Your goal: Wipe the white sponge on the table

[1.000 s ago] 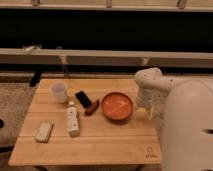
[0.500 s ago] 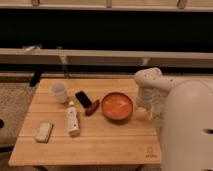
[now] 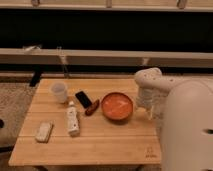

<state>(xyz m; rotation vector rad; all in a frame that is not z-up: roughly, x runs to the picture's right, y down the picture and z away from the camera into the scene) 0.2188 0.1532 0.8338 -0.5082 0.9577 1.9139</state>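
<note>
The white sponge lies flat near the front left corner of the light wooden table. My gripper hangs from the white arm over the table's right edge, just right of the orange bowl and far from the sponge. It looks open, with nothing between its fingers. The arm's bulky white body fills the lower right of the view, just right of the table.
A white bottle lies just right of the sponge. A white cup, a black phone and a small reddish-brown object sit at the back left. An orange bowl stands mid-table. Behind the table runs a low ledge.
</note>
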